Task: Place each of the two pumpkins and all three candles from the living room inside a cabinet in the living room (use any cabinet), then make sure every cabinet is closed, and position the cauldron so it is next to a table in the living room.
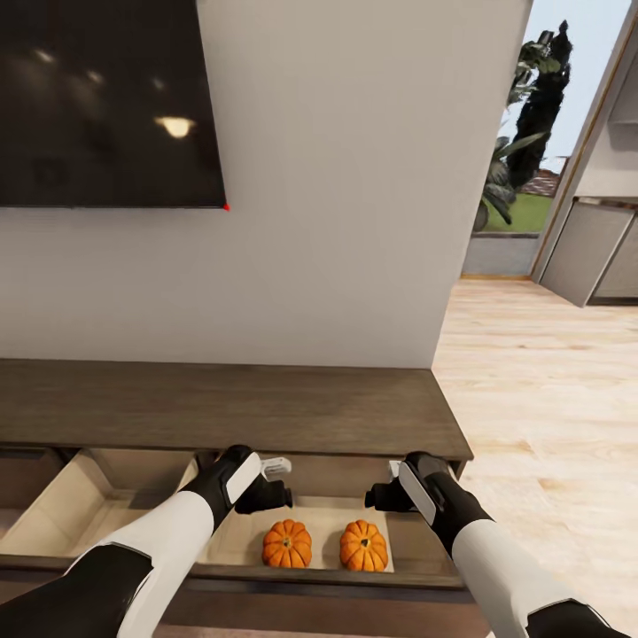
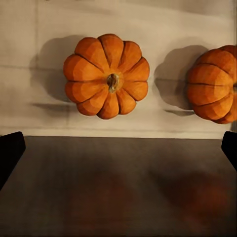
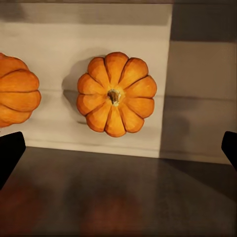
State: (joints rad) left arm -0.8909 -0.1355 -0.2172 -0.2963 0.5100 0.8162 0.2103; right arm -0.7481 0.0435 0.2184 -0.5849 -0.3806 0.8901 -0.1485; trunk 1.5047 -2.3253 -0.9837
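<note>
Two pumpkins [image 1: 286, 543] [image 1: 363, 546], seemingly.

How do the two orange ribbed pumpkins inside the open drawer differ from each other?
The left orange ribbed pumpkin lies below the left hand, near the middle of the pale wood drawer floor; the right orange ribbed pumpkin lies below the right hand, close to the floor's right edge. Both look alike in size, sit stem-up, apart, ungripped.

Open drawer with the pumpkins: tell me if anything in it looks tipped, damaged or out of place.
Nothing stands out. Both pumpkins sit upright, stems up, side by side and apart on the pale floor of the drawer. The left claw and the right claw hover above them, open, holding nothing.
</note>
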